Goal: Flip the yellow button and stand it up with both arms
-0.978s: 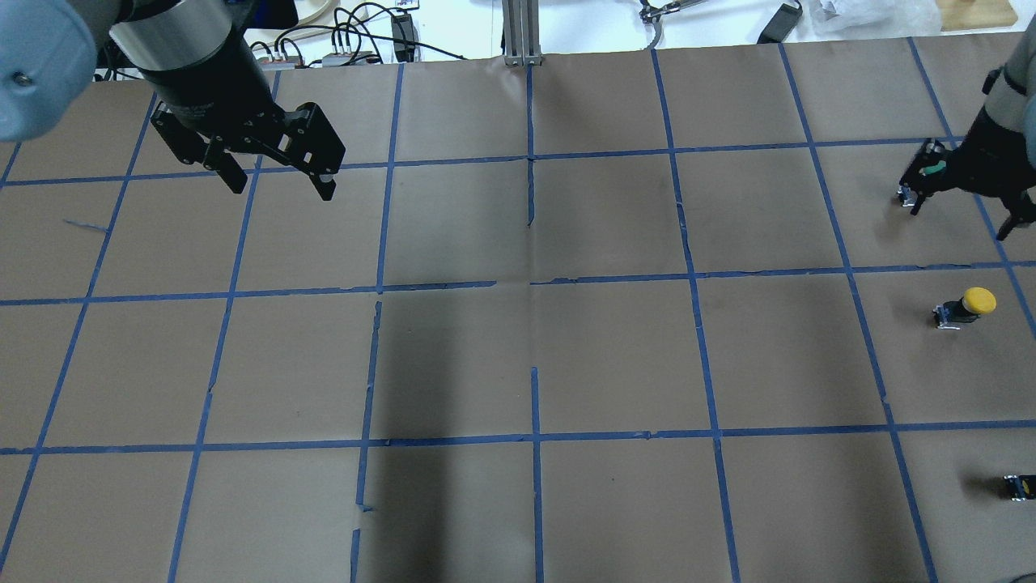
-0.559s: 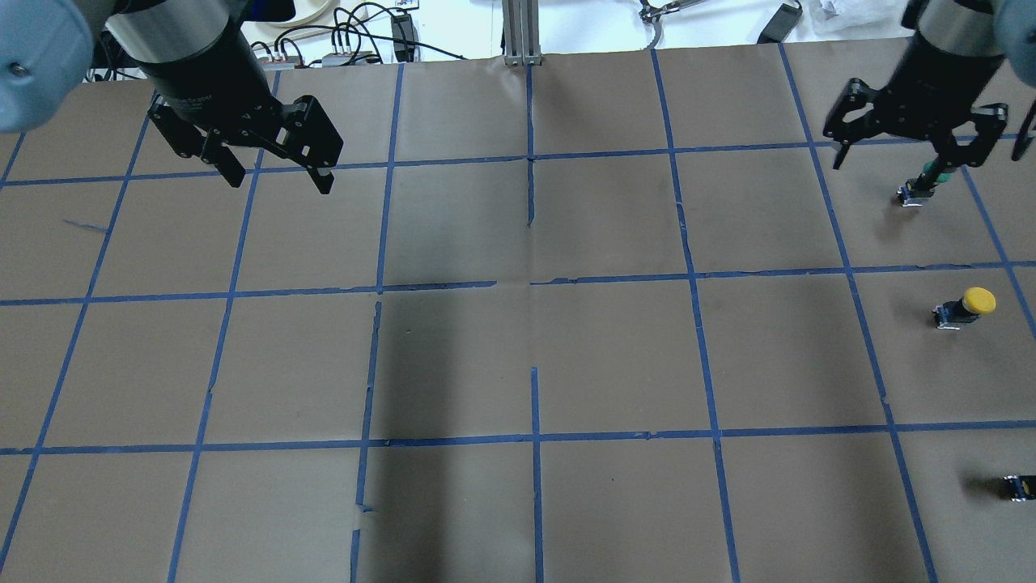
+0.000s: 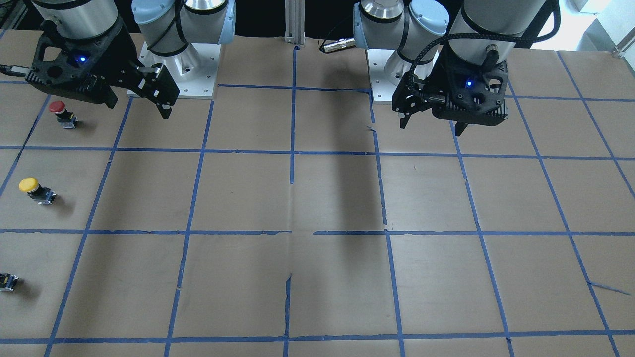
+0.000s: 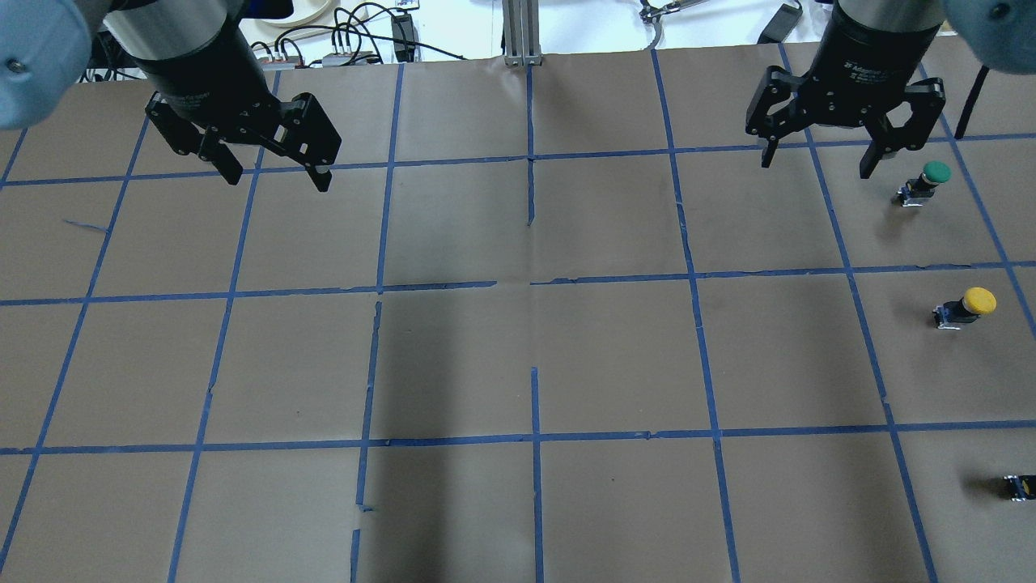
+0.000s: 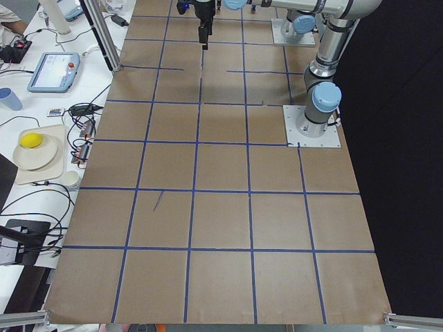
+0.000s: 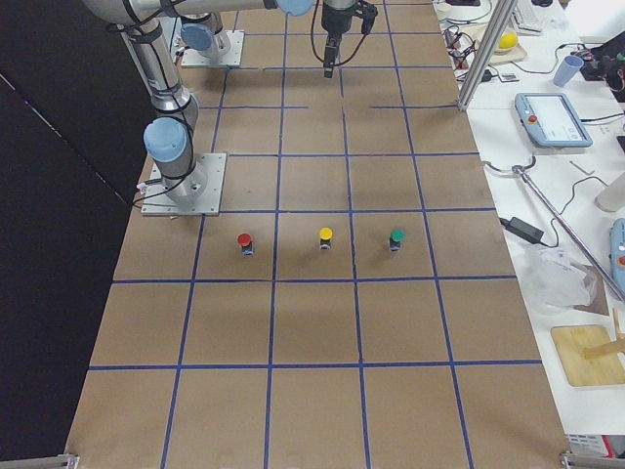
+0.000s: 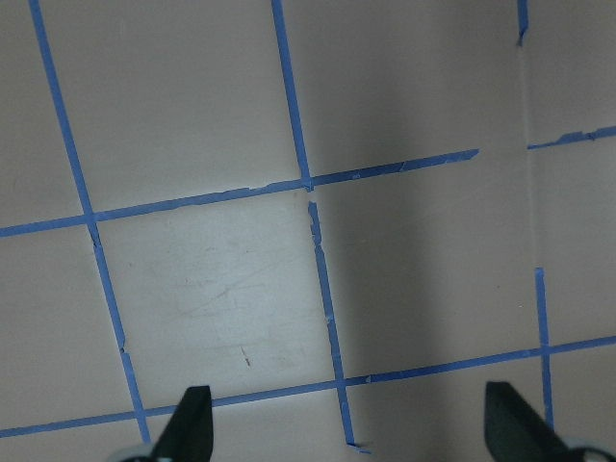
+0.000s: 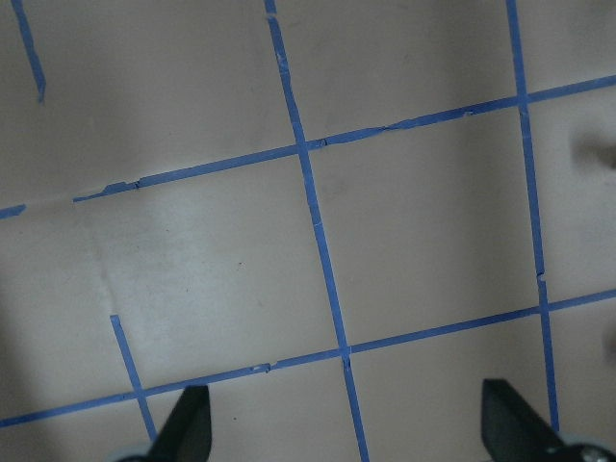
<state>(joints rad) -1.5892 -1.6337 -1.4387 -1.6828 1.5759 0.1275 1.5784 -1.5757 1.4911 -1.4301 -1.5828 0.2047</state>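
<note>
Brown paper taped into blue squares covers the table (image 4: 453, 356). From overhead, the yellow button (image 4: 967, 306) sits near the right edge, with a green-capped button (image 4: 927, 180) one square beyond it. The right gripper (image 4: 817, 166) hangs above the paper with jaws wide apart, nearer the green cap than the yellow. The left gripper (image 4: 278, 180), also spread, is well apart across the table.

The front-facing view shows a red-capped button (image 3: 62, 113) just beside the right gripper. In the right side view all three buttons seem to stand cap-up in a row. Both wrist views show only bare paper between parted fingertips (image 7: 192, 428).

As for risks, the small, top-heavy button could tip or skid under an off-centre pinch. A neighbouring button could be knocked or grabbed instead. The button could also slip during the hand-over between arms.
</note>
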